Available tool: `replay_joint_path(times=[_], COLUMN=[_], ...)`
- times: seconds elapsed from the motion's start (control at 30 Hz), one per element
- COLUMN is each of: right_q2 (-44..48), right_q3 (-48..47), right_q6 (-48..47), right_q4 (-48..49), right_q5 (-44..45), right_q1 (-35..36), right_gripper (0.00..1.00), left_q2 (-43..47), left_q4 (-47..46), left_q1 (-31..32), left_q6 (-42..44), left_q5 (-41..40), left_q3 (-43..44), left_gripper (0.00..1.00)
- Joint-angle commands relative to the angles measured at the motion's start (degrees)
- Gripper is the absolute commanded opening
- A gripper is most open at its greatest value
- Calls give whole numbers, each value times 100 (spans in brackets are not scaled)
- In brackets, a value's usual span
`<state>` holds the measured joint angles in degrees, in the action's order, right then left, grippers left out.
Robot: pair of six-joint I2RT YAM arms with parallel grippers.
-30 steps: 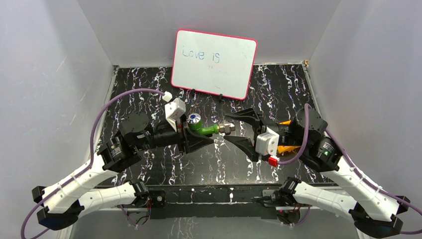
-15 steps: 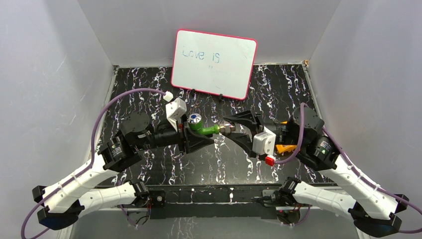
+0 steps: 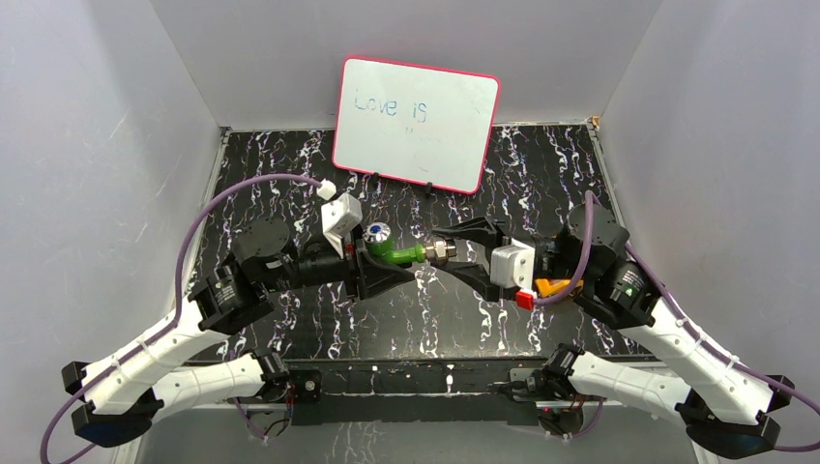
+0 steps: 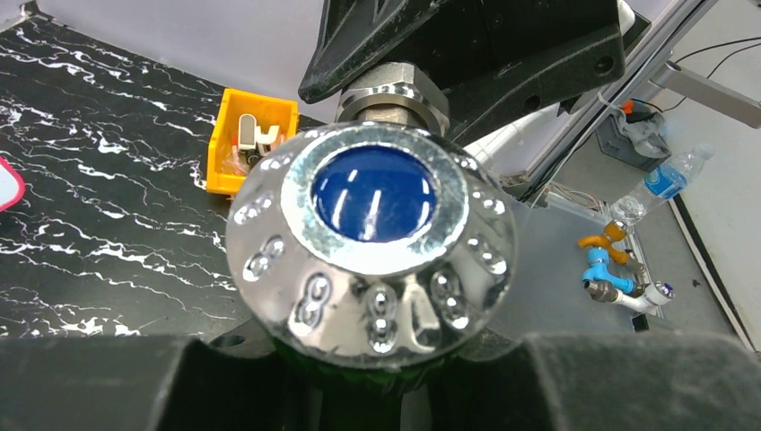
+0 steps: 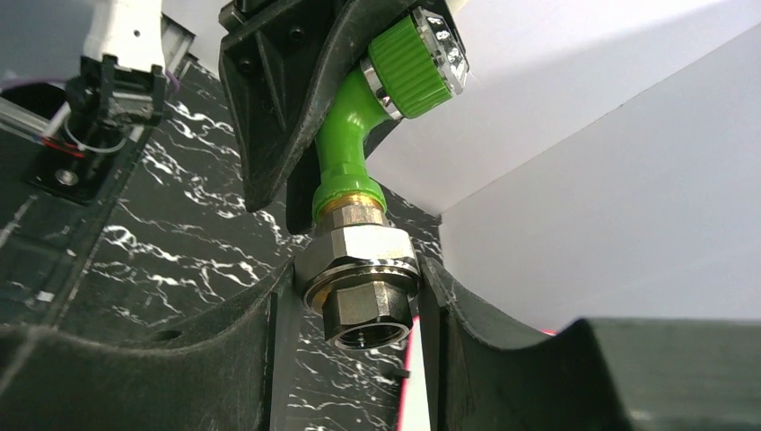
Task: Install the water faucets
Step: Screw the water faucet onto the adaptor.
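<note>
The green water faucet (image 3: 395,252) hangs lying sideways above the middle of the black marbled table, its blue-and-silver knob (image 3: 377,232) facing up. My left gripper (image 3: 379,257) is shut on its green body; in the left wrist view the knob (image 4: 372,238) fills the frame above my fingers. The silver metal fitting (image 3: 440,252) points right. My right gripper (image 3: 443,252) is shut on that fitting. In the right wrist view both pads press the hex flange of the fitting (image 5: 359,269), with the green body (image 5: 345,144) rising from it.
A pink-rimmed whiteboard (image 3: 416,124) stands at the back. The orange tray (image 3: 551,286) with metal pieces sits half hidden behind my right wrist, and shows as the orange tray (image 4: 247,139) in the left wrist view. Grey walls close in three sides.
My right gripper slid left over the fitting and its jaws came in until they touch it. The left gripper and the faucet stayed put.
</note>
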<state>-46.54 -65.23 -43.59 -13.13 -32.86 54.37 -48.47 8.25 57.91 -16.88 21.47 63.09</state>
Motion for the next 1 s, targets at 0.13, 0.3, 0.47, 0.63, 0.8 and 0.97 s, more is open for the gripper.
replay_joint_path(times=[0.13, 0.3, 0.47, 0.63, 0.8, 0.97], right_q2=[-201, -315, -354, -422, -532, -633], right_q3=[-370, -367, -345, -450, -598, -770], right_q6=[1829, 3115, 4359, 5547, 6593, 7089], right_q4=[534, 795, 1024, 1154, 1132, 865], right_q5=[-110, -82, 72, 177, 274, 350], right_q1=[17, 15, 16, 15, 18, 12], right_gripper=[6, 0, 0, 0, 0, 0], left_q2=[97, 95, 160, 231, 293, 336], left_q4=[-451, -469, -602, -774, -920, -1087], left_q1=[10, 17, 10, 15, 10, 10], left_q6=[618, 1116, 1806, 2674, 3651, 4133], left_q5=[348, 366, 273, 254, 224, 128], left_q3=[30, -47, -118, -183, -306, -354], left_gripper=[0, 0, 0, 0, 0, 0])
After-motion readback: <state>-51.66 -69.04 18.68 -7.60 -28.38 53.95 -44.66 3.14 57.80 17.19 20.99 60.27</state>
